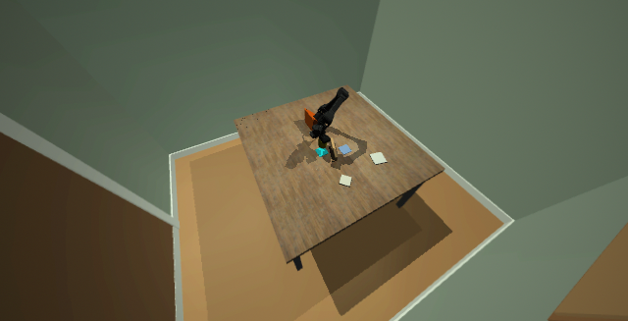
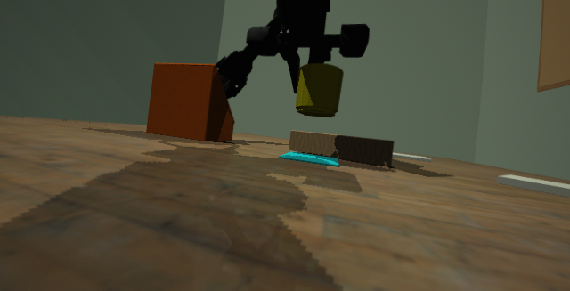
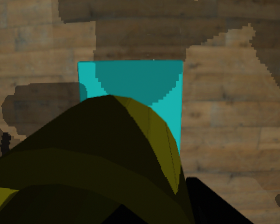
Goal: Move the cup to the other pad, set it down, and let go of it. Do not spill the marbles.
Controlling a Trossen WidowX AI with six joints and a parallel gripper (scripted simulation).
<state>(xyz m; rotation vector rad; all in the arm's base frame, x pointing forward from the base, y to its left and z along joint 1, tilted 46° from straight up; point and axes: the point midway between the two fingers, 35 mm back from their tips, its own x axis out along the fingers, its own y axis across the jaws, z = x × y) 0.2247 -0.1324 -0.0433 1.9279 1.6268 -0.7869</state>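
The gripper (image 2: 307, 66) is closed on the yellow cup (image 2: 319, 90) and holds it upright in the air, past the wooden bar (image 2: 340, 148). The cyan pad (image 3: 134, 92) lies on the table (image 1: 304, 203) just beside the bar, partly under the cup in the wrist view
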